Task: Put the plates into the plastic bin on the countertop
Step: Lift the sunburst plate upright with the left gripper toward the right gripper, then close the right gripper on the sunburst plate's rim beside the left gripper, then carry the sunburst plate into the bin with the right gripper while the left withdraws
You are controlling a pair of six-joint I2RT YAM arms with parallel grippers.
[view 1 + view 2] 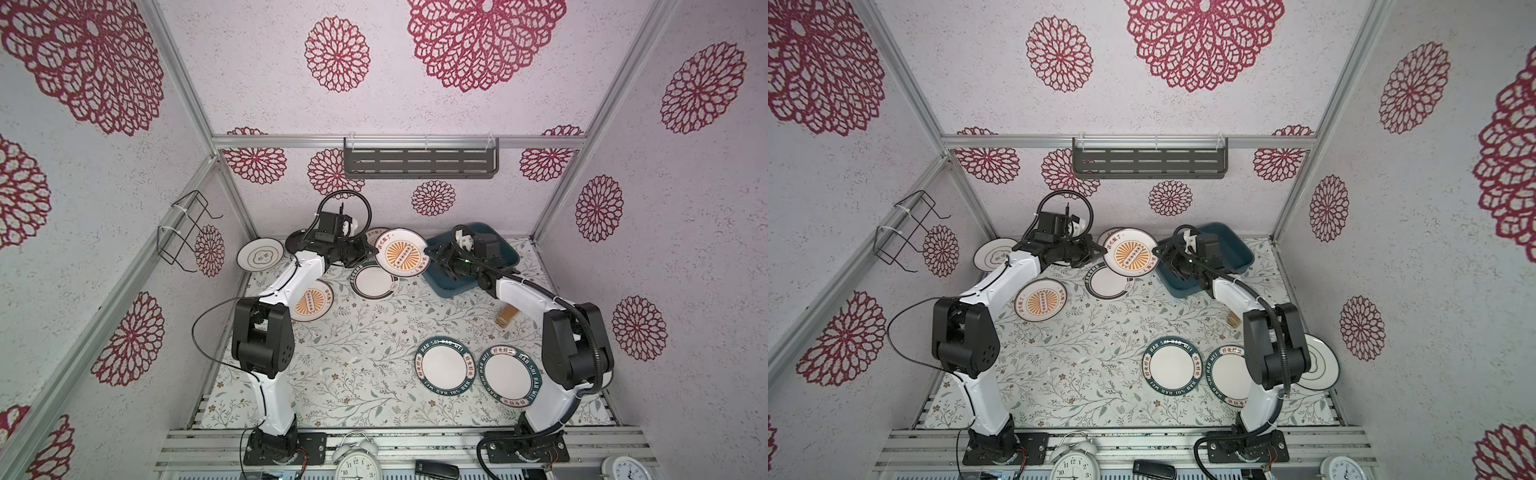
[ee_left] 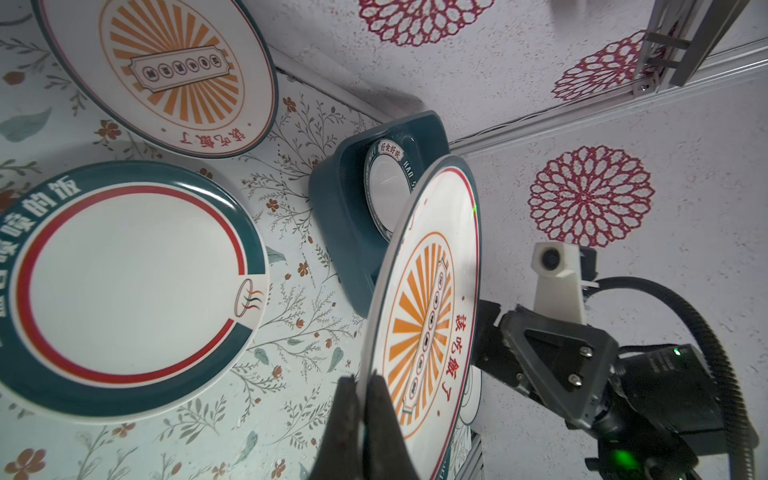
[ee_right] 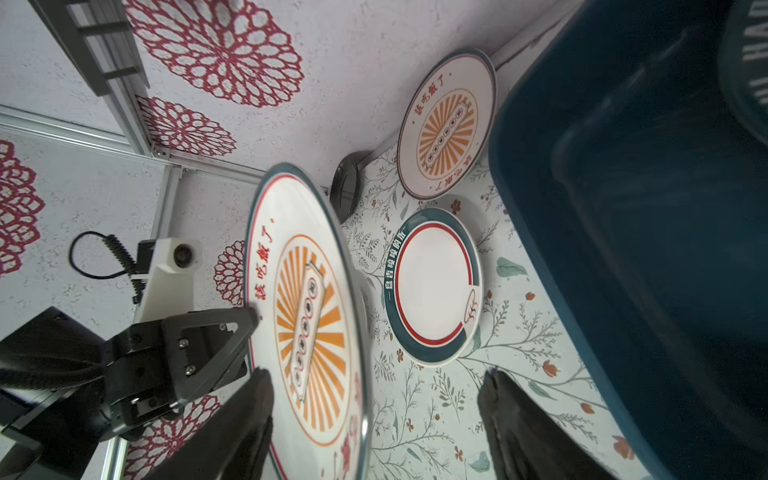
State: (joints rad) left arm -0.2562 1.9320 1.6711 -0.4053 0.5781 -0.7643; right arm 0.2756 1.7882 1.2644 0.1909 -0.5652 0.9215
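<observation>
A teal plastic bin [image 1: 453, 289] sits at the back right of the leaf-printed countertop [image 1: 374, 332]. In both top views the right arm [image 1: 523, 299] covers most of its inside. The left wrist view looks into the bin [image 2: 345, 216] and shows one teal-lettered plate [image 2: 386, 187] lying in it. Just left of the bin, lifted clear of the countertop, a sunburst plate [image 1: 400, 252] is pinched at its rim by the left gripper [image 2: 363, 378], whose jaws are closed tight on the edge. The right gripper [image 3: 378, 372] faces it from the bin side. Its jaws stand wide apart on either side of the plate's opposite rim and grip nothing. Beneath the lifted plate a ringed plate [image 1: 374, 282], red and teal, lies flat on the countertop. The right wrist view gives the clearest sight of a small black plate [image 3: 345, 187] by the back wall [image 3: 332, 83]. A cloud-outline plate [image 1: 1320, 361] at the right edge, partly behind the right arm, appears in a top view and in the left wrist view.
</observation>
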